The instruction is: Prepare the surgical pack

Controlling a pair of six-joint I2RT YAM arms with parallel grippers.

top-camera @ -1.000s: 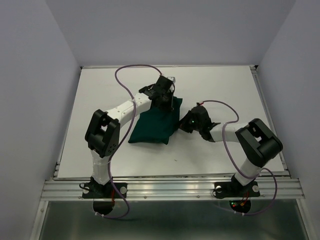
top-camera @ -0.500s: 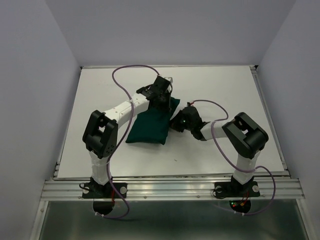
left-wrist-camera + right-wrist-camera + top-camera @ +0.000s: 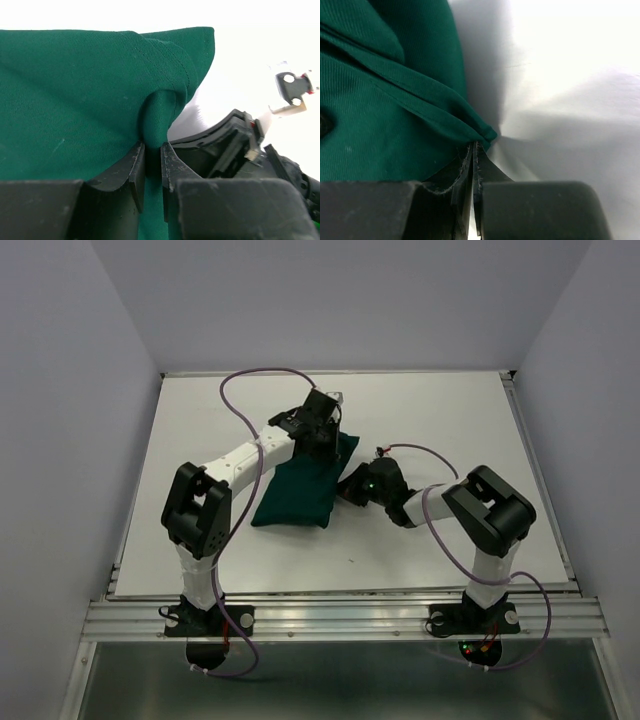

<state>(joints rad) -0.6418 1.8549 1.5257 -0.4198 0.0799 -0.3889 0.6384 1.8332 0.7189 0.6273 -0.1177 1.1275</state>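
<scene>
The surgical pack shows as a dark green cloth drape (image 3: pixel 298 490) folded into a bundle at mid-table; whatever it wraps is hidden. At the bundle's far right corner my left gripper (image 3: pixel 325 438) is shut on a raised fold of the drape (image 3: pixel 100 85), with cloth filling the gap between its fingers (image 3: pixel 153 155). My right gripper (image 3: pixel 348 487) sits at the bundle's right edge. In the right wrist view its jaws (image 3: pixel 474 150) are pressed together on the hemmed corner of the drape (image 3: pixel 395 100).
The white table (image 3: pixel 450 420) has raised rails along its right and near edges. Purple cables loop above both arms. The right gripper's black body (image 3: pixel 225 145) lies close beside the left fingers. A small black-and-metal part (image 3: pixel 290 92) shows beyond it.
My right gripper has moved left toward the bundle, carrying the drape's corner with it, and its forearm has swung in. My left gripper has shifted slightly left. The bundle's right side is narrower.
</scene>
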